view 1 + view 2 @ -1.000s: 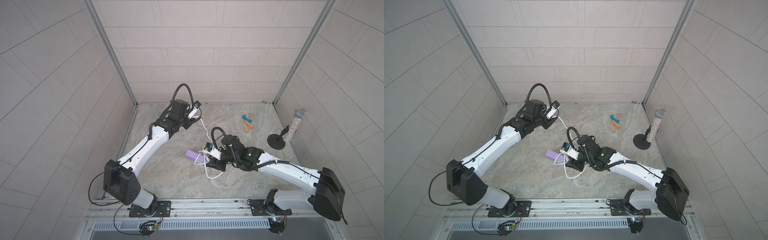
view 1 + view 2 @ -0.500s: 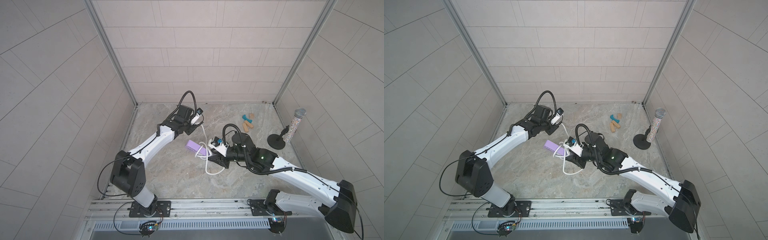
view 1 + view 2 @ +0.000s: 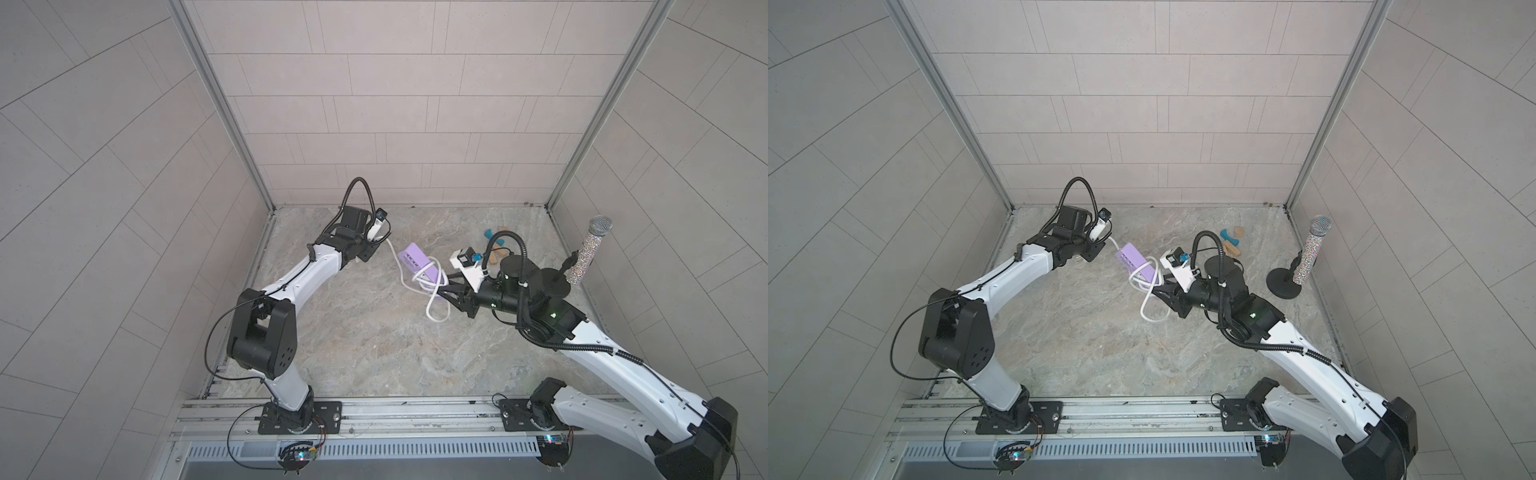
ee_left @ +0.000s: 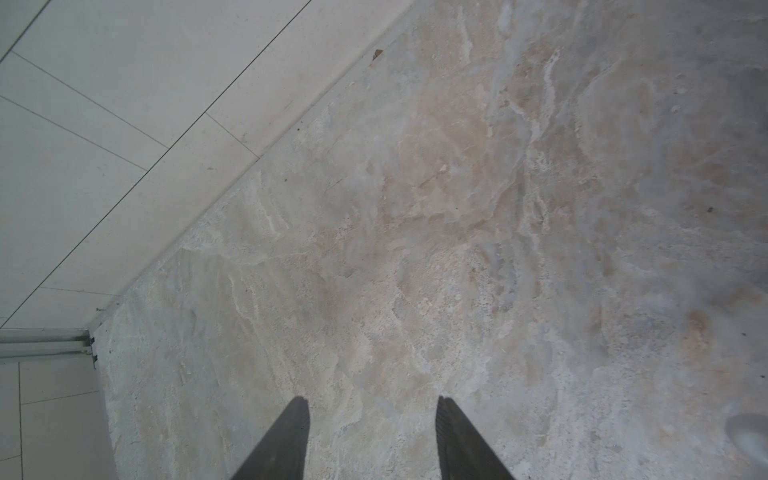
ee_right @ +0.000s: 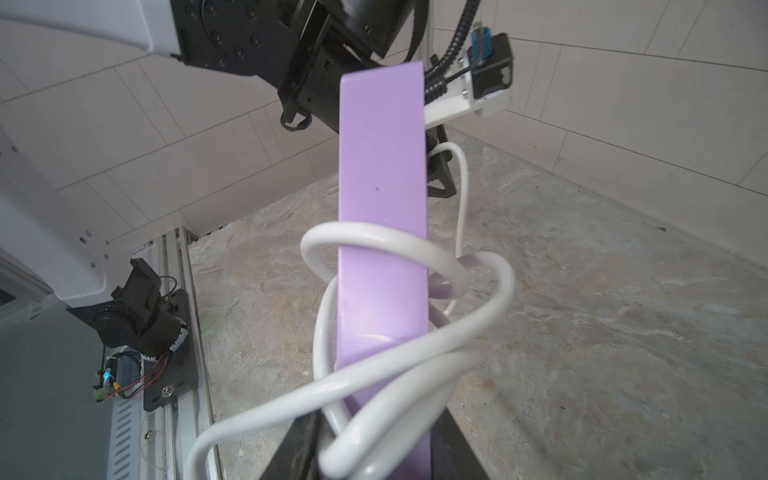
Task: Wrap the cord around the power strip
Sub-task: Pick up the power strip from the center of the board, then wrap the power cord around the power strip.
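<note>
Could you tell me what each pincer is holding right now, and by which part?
The right pincer grips the strip by one end. The left pincer holds the white cord near its free end.

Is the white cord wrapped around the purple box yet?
Partly. The thin white cord loops loosely around the lilac plastic power strip, with slack hanging off.

The table (image 3: 374, 353) was a mottled grey-beige stone slab. On it, near the far right corner, lay small tan and blue blocks (image 3: 496, 245) and a microphone stand's round black base (image 3: 1283, 286).
</note>
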Controlling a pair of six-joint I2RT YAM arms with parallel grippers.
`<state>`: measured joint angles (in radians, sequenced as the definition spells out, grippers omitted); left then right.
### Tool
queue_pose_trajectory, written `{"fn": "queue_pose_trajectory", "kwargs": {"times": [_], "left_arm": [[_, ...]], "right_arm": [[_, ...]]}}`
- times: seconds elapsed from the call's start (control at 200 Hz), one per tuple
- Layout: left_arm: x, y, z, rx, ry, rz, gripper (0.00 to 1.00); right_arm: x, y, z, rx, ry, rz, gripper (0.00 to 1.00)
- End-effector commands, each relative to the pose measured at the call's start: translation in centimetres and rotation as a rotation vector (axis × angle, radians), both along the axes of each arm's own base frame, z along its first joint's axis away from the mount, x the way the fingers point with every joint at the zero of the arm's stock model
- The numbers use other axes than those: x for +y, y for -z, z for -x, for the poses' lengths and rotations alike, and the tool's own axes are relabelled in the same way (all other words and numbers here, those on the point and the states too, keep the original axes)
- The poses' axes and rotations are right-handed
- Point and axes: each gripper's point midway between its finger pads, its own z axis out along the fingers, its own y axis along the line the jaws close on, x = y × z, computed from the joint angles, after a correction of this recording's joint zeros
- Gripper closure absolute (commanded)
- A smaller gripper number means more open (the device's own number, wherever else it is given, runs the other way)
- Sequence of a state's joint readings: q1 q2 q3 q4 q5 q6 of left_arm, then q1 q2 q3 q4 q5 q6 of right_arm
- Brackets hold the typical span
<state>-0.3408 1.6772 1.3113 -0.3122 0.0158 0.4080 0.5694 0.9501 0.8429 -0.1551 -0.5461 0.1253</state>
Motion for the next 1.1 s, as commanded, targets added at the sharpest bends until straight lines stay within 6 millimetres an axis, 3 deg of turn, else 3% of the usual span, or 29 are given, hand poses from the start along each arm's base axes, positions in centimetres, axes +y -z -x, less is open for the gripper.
{"fn": "queue_pose_trajectory", "kwargs": {"times": [0.0, 0.195, 0.42, 0.585, 0.771, 0.896, 1.091], "left_arm": [[1.3, 0.6, -1.1, -0.017, -0.038, -0.013, 0.58], [4.1, 0.8, -3.2, -0.025, -0.105, -0.003, 0.60], [4.5, -2.1, -8.0, -0.074, -0.114, 0.011, 0.63], [3.6, -5.1, -11.4, -0.129, -0.095, 0.010, 0.64], [2.1, -10.0, -14.1, -0.229, -0.069, 0.085, 0.66], [0.9, -13.6, -14.2, -0.294, -0.043, 0.120, 0.66], [-0.7, -19.8, -12.4, -0.387, 0.012, 0.214, 0.67]], "right_arm": [[0.4, -3.9, 0.9, -0.019, -0.072, -0.162, 1.00], [-0.1, -6.4, 2.4, -0.029, -0.193, -0.293, 1.00], [0.7, -6.0, 6.1, 0.000, -0.410, -0.300, 1.00], [0.4, -3.2, 7.9, 0.025, -0.455, -0.185, 1.00], [0.4, 0.6, 9.0, 0.096, -0.473, -0.068, 1.00], [0.4, 3.8, 8.6, 0.167, -0.444, 0.017, 1.00], [0.1, 8.6, 7.0, 0.266, -0.378, 0.165, 1.00]]}}
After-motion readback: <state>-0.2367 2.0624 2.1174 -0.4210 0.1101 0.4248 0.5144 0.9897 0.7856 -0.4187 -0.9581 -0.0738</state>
